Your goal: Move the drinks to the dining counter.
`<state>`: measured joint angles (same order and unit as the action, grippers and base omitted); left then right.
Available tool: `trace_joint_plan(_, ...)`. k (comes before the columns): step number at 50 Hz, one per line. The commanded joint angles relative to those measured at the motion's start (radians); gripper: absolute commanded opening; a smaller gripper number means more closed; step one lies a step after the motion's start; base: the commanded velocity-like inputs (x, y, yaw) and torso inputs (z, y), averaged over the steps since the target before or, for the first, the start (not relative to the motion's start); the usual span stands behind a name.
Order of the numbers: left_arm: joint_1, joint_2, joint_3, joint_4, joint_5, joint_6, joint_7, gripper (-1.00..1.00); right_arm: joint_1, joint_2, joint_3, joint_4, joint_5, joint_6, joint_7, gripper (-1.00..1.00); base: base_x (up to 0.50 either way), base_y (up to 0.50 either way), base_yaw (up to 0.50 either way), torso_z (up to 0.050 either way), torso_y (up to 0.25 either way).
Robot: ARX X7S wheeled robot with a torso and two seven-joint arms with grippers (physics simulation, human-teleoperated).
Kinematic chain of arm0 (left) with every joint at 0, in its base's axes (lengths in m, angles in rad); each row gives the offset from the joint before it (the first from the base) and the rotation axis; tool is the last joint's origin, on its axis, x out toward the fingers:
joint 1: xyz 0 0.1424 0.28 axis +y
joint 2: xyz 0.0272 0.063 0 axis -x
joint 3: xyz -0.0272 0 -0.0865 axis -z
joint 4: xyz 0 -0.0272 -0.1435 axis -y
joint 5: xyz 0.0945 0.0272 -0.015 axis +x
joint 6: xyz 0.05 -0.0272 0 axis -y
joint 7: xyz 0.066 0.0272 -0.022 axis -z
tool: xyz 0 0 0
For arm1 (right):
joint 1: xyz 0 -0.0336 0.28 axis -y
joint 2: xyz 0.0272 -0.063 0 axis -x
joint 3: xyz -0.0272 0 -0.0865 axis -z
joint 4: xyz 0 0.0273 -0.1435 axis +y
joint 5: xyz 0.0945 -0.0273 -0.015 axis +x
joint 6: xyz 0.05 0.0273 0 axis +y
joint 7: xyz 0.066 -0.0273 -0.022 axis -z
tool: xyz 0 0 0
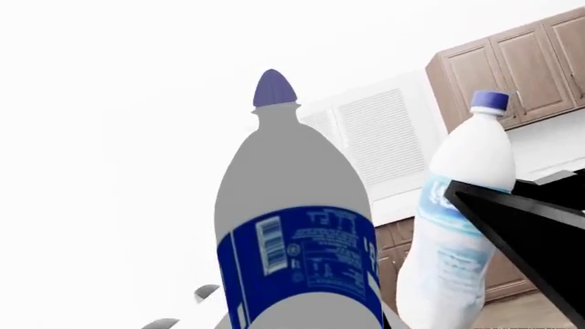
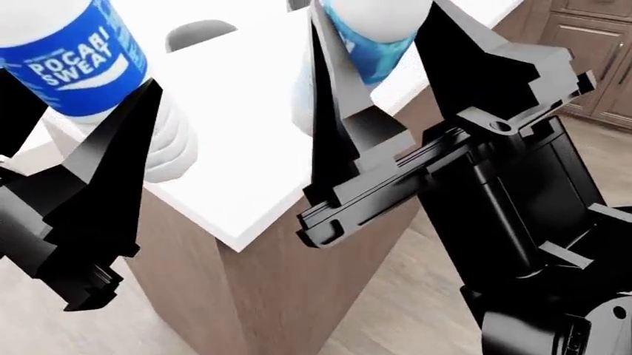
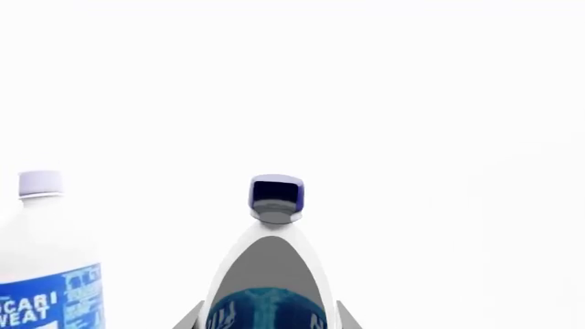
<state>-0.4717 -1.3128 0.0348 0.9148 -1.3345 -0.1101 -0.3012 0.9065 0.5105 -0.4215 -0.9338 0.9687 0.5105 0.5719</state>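
Note:
My left gripper (image 2: 79,96) is shut on the milky-white Pocari Sweat bottle (image 2: 69,52), which has a blue label and a lilac cap (image 1: 274,89). My right gripper (image 2: 380,29) is shut on the white bottle (image 2: 371,33), which has a light blue label and a dark blue cap (image 3: 276,192). Both bottles are upright, side by side, over the near corner of the white dining counter (image 2: 247,96) with its brown wooden side. I cannot tell whether their bases touch the top. The left wrist view shows the bottle with the light blue label beside the Pocari bottle (image 1: 297,233). The right wrist view shows the Pocari bottle (image 3: 46,274).
Grey rounded chair backs (image 2: 197,33) show along the counter's far side. Brown wooden cabinets (image 2: 593,37) stand at the back right, above a wooden floor (image 2: 395,318). The counter's edge drops off just in front of the bottles. My right arm's black body (image 2: 513,222) fills the right side.

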Motion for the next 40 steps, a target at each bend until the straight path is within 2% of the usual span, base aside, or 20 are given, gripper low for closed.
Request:
trace_joint_plan(1,-0.01,0.001,-0.006,-0.004,-0.012,0.003,0.002,-1.0,-0.008,0.003,0.005,-0.004,0.002,-0.005,-0.014,-1.0,0.0,0.0,0.0,0.0,0.014)
trace_joint_plan(12,0.001,-0.002,-0.017,-0.006,-0.009,0.003,0.005,-1.0,0.008,0.01,0.008,-0.004,0.024,-0.005,-0.011,-1.0,-0.01,0.01,0.0,0.001,0.001)
trace_joint_plan(30,0.031,-0.015,-0.054,-0.01,-0.017,0.013,0.011,-1.0,0.021,0.016,0.002,-0.004,0.038,-0.005,-0.008,-1.0,-0.21,0.29,0.0,0.0,0.001)
trace_joint_plan(40,0.027,-0.013,-0.056,-0.01,-0.019,0.007,0.01,-1.0,0.034,0.02,-0.007,-0.011,0.04,0.008,0.006,-1.0,-0.02,0.02,0.0,0.0,0.001)
